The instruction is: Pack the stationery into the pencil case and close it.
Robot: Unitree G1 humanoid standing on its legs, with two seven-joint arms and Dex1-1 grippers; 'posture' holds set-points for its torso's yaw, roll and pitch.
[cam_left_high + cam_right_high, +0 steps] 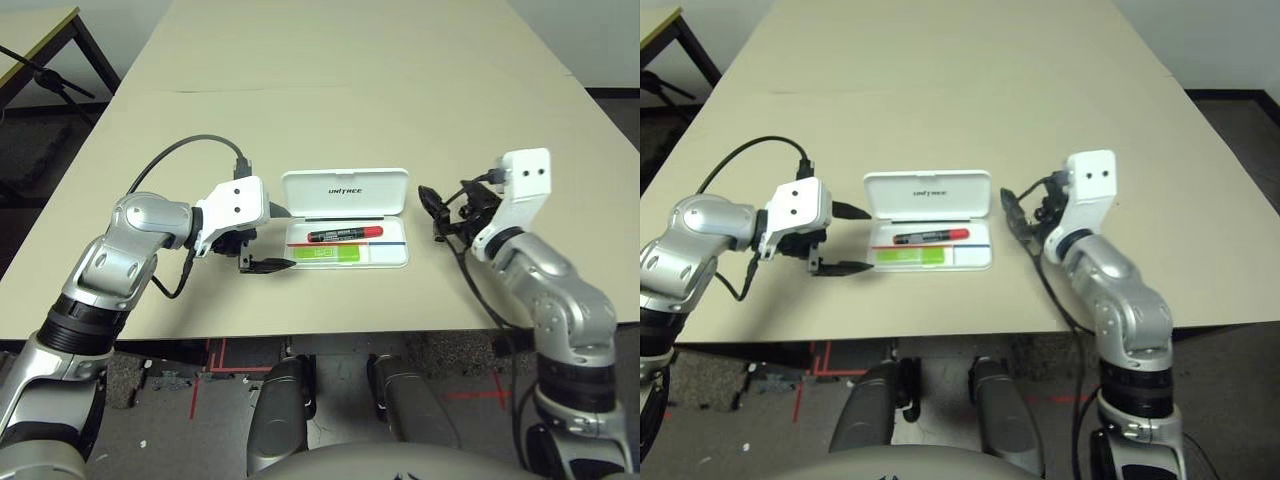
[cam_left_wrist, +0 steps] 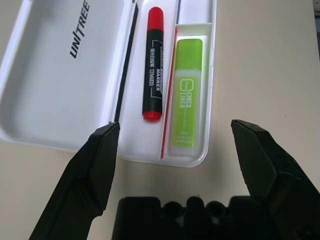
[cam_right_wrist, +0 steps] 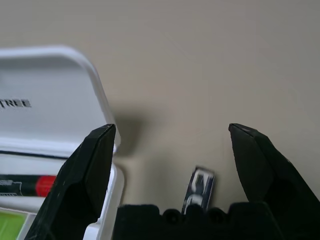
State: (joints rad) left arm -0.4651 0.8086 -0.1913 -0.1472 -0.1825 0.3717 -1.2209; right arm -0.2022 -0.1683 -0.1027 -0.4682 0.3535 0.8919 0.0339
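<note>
The pencil case (image 1: 345,232) lies open near the table's (image 1: 330,90) front edge, the red marker (image 1: 344,234) and green stick (image 1: 326,254) inside. The left gripper (image 1: 262,240) flanks its left end, the right gripper (image 1: 438,212) its right, both spread and empty. A tiny black-and-silver piece (image 3: 200,185) rests on bare tabletop beside the case.

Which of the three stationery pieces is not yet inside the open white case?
The tiny black-and-silver piece: it lies on the table beside the case, while the red marker and lime-green stick lie inside.
</note>
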